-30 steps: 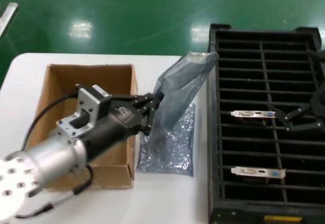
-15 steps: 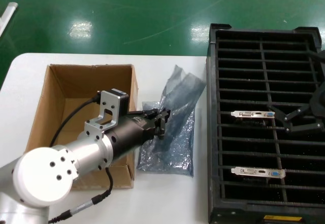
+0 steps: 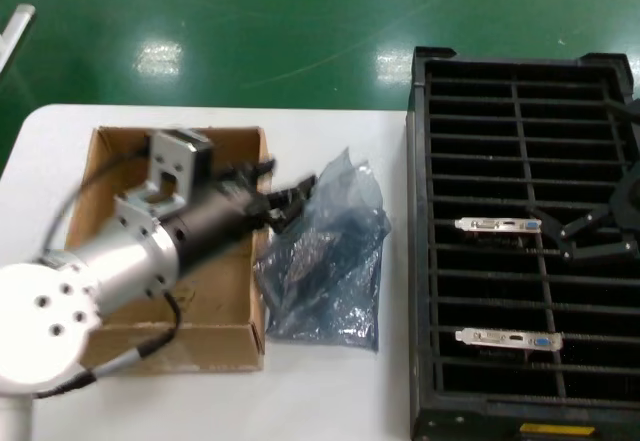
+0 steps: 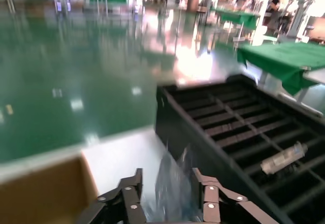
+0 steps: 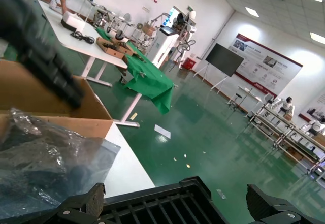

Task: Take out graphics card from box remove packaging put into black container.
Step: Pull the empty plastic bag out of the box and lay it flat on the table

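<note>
The bag [image 3: 330, 261] is a crumpled, shiny grey translucent film. It lies on the white table [image 3: 330, 391] between the box [image 3: 215, 336] and the crate [image 3: 520, 261], on top of a second flat bag [image 3: 360, 326] whose near edge shows beneath it. Its upper end stands up in a peak.

The left gripper [image 3: 290, 196] reaches from the robot's left, across the box's right wall, with its fingers at the bag's upper left edge. In the left wrist view the two fingers [image 4: 129, 203] stand apart with the film rising between them [image 4: 170, 191]; whether they touch it cannot be told. The arm body lies low over the box interior.

The right gripper [image 3: 590, 236] hangs over the crate's right column, fingers spread, holding nothing. In the right wrist view its fingertips [image 5: 76, 209] sit wide apart above the crate rim [image 5: 162, 201].

Two cards [image 3: 498, 225] [image 3: 508, 339] stand in separate slots of the left column, silver brackets up, one blue port on each.

Bare table lies near of the box and bags. The crate's left wall stands just beside the bags' right edge.
</note>
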`<state>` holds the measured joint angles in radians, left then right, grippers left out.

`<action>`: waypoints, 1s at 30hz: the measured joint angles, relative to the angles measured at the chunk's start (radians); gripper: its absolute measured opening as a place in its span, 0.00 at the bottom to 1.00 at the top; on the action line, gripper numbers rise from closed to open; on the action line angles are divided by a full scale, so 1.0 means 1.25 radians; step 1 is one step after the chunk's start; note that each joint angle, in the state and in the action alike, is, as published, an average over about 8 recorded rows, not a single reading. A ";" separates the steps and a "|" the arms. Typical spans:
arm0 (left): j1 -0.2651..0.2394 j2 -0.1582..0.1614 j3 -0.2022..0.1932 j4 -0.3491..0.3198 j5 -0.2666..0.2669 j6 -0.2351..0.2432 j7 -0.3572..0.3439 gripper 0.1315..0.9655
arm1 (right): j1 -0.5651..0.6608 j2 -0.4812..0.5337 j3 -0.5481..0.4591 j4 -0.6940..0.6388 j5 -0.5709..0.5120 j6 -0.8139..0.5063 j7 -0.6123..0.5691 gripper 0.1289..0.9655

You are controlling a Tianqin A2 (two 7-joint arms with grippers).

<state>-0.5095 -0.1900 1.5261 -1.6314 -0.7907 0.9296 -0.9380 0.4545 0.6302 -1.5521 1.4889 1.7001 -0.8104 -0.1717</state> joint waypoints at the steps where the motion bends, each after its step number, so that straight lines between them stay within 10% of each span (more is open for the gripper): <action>1: 0.004 -0.013 -0.003 -0.021 -0.012 -0.004 0.011 0.27 | 0.000 0.000 0.000 0.000 0.000 0.000 0.000 1.00; 14: 0.191 -0.198 -0.096 -0.263 -0.073 -0.223 0.345 0.54 | -0.002 -0.001 0.000 0.000 0.000 0.003 0.001 1.00; 30: 0.233 -0.184 -0.074 -0.220 -0.191 -0.316 0.420 0.88 | -0.061 -0.044 -0.006 0.015 0.013 0.108 0.023 1.00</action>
<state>-0.2185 -0.4196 1.4336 -1.9069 -1.0298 0.5351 -0.4125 0.3784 0.5749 -1.5601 1.5075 1.7168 -0.6753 -0.1431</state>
